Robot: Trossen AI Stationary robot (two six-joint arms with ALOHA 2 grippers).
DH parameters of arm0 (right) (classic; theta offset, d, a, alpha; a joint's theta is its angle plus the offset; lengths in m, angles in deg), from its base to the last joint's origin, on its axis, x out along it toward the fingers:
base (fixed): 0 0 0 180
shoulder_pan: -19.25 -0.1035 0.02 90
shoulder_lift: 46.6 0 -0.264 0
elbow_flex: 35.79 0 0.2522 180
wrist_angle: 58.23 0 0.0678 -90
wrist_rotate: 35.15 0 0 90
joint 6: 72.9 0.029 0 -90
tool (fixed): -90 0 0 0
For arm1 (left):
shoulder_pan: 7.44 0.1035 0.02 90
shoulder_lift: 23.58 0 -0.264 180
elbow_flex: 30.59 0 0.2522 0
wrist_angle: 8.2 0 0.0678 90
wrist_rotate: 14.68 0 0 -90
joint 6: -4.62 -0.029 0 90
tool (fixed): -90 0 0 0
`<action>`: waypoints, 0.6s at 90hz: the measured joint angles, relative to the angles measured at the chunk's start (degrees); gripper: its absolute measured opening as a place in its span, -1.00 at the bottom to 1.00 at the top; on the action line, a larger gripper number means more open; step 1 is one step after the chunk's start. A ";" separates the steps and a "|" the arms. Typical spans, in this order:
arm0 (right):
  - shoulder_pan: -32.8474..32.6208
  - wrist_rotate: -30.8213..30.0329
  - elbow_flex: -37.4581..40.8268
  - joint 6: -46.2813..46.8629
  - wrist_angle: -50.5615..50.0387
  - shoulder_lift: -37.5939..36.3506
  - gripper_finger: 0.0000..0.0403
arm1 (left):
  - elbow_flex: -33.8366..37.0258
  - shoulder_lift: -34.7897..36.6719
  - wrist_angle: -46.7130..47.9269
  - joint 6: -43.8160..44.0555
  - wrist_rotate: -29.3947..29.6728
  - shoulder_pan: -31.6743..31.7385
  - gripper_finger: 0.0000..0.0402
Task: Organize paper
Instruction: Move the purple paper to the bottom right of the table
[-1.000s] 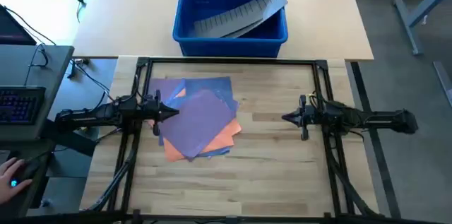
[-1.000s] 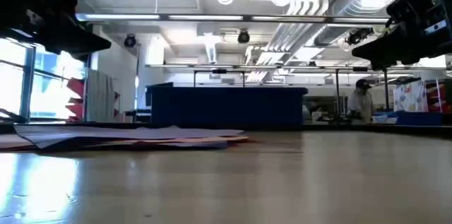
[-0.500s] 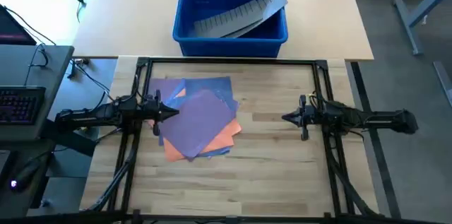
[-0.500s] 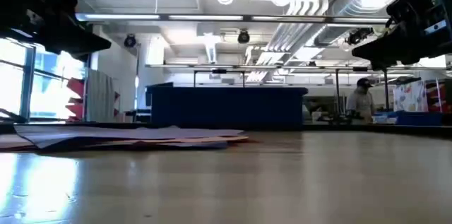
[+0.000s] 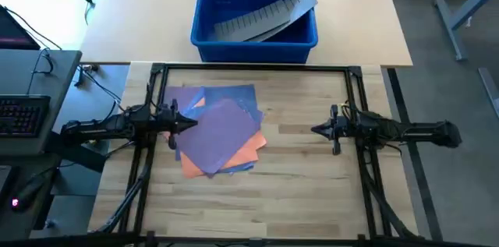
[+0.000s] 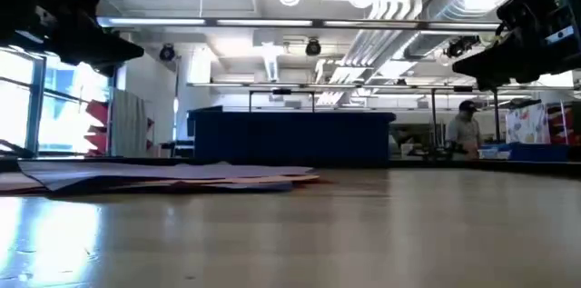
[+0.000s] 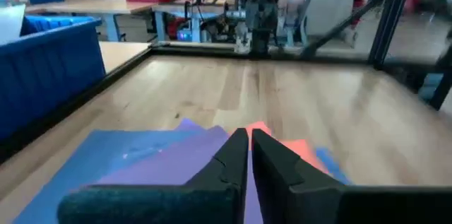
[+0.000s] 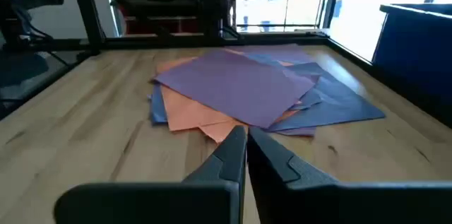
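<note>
A loose pile of paper (image 5: 221, 128), purple, blue and orange sheets overlapping askew, lies flat on the wooden table's left half; it also shows in the right wrist view (image 8: 247, 86) and low view (image 6: 163, 176). My left gripper (image 5: 193, 124) hovers shut above the pile's left part, fingertips (image 7: 248, 139) nearly together over the purple sheet. My right gripper (image 5: 315, 129) hangs shut above bare wood at the table's right, fingers (image 8: 244, 139) pointing toward the pile. Neither touches the paper.
A blue plastic bin (image 5: 256, 15) with a grey ridged strip (image 5: 261, 16) stands on the far table behind the work area. A black frame (image 5: 257, 68) borders the wooden table. Bare wood lies between the pile and my right gripper. A person (image 6: 467, 129) stands far off.
</note>
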 joint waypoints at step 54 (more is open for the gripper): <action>0.00 0.01 0.00 -0.01 0.00 0.00 -1.00 | -25.79 -36.37 0.74 32.76 4.59 0.15 -1.00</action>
